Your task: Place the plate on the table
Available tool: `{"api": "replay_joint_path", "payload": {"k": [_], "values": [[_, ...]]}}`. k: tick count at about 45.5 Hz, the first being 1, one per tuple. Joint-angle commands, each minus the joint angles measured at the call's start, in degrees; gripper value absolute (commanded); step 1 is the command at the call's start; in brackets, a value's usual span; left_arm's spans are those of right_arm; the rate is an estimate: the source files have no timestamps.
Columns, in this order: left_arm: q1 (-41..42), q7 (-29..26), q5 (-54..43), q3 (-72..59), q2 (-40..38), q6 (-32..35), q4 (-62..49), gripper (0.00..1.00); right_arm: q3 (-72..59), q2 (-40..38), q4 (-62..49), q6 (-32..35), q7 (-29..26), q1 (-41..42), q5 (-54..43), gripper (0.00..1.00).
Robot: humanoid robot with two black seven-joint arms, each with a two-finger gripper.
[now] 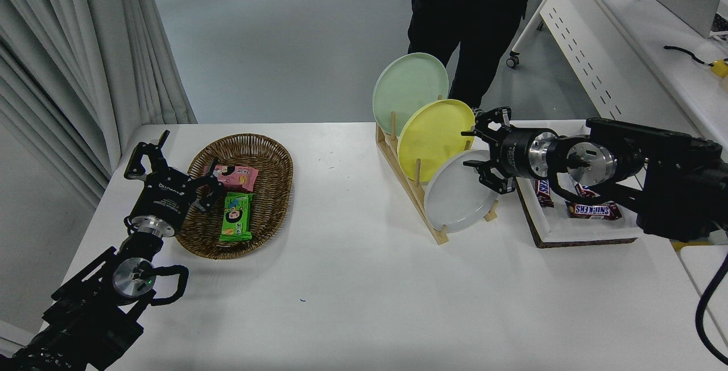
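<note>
The pale grey-white plate (456,196) leans upright in the front slot of a wooden rack (412,189) on the white table (352,280). A yellow plate (433,135) and a mint-green plate (408,83) stand behind it. My right gripper (471,148) is open at the grey-white plate's upper right rim, one finger above it and one on its face side, not closed on it. My left gripper (149,152) is parked open at the lower left, beside the basket.
A wicker basket (239,194) with snack packets lies at the left. A white tray (574,220) with chocolate bars lies right of the rack, under my right arm. A person (472,24) stands at the far side. A perforated-panel desk (625,41) stands at the back right.
</note>
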Motion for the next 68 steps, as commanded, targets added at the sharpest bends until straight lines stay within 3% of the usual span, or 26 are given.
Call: {"api": "replay_joint_path", "payload": {"k": [1,20,45,68], "values": [[0.0,0.0,0.0,0.0,0.0,0.0,0.1,1.00,0.1,0.2,-0.3,0.0,-0.2,-0.2,0.2,0.49],[0.0,0.0,0.0,0.0,0.0,0.0,0.1,1.00,0.2,1.4,-2.4,0.0,-0.4,-0.3,0.4,0.46],[0.0,0.0,0.0,0.0,0.0,0.0,0.1,1.00,0.7,1.9,-2.4,0.0,-1.9,-0.4,0.3,0.30],[0.0,0.0,0.1,0.0,0.0,0.0,0.1,1.00,1.4,1.9,-2.4,0.0,-2.8,-0.3,0.2,0.24]]}}
